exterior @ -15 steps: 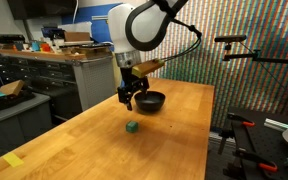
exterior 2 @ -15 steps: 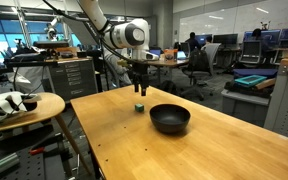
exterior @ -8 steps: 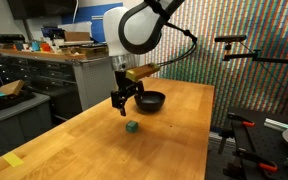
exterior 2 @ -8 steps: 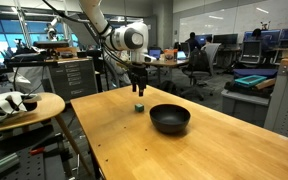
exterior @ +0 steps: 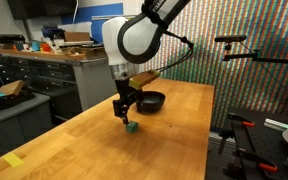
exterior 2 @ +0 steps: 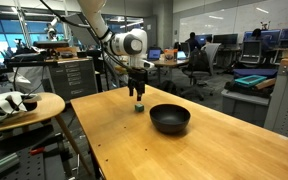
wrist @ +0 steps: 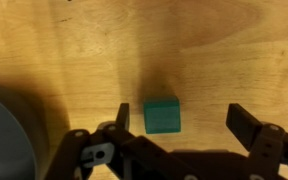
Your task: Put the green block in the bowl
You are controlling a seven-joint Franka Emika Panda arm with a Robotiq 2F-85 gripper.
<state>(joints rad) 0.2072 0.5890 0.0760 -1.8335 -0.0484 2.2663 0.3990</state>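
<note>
The green block [wrist: 163, 116] is a tiny dark green cube lying on the wooden table; it also shows in both exterior views [exterior: 131, 126] [exterior 2: 139, 106]. My gripper [wrist: 184, 122] is open, just above the table, with the block below its fingers, nearer the left one [wrist: 123, 117]. In both exterior views the gripper [exterior: 126, 113] [exterior 2: 139, 97] hangs right over the block. The black bowl [exterior: 150, 101] [exterior 2: 170, 119] stands empty on the table a short way from the block; its dark edge shows at the left of the wrist view [wrist: 2, 135].
The wooden table [exterior: 94, 150] has an edge near the block's side [exterior 2: 89, 98]. A round side table with white objects [exterior 2: 14, 104] stands beside it. Cabinets and benches [exterior: 44, 70] stand behind.
My gripper has moved down and sideways away from the bowl, and now hangs directly over the green block. Block and bowl have not moved.
</note>
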